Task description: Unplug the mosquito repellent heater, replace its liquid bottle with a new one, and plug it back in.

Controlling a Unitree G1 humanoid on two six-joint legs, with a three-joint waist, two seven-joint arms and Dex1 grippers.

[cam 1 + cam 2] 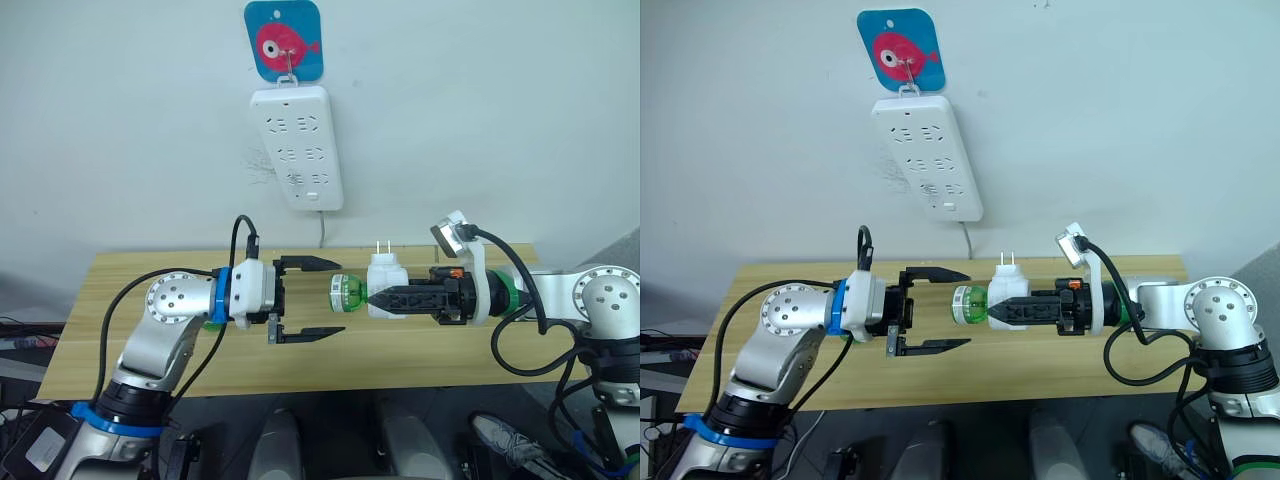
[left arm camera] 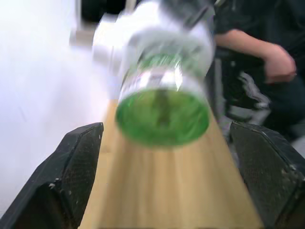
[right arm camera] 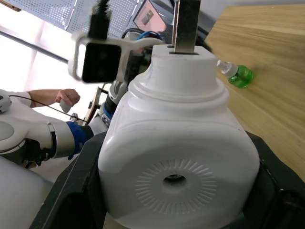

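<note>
Holding the heater (image 1: 386,278) steady is what the bottle removal seems to need: the bottle (image 1: 346,295) should be gripped squarely around its body and turned or pulled straight along its axis, so nothing is bent. The heater is pinched in the right gripper (image 1: 378,298), above the table (image 1: 150,268) and below the power strip (image 1: 298,147) on the wall, unplugged. The left gripper (image 1: 320,297) is held wide apart, just beside the bottle's end, not touching it. The heater is white and rounded, with two prongs pointing up and a round vent hole; green liquid is seen in the bottle.
</note>
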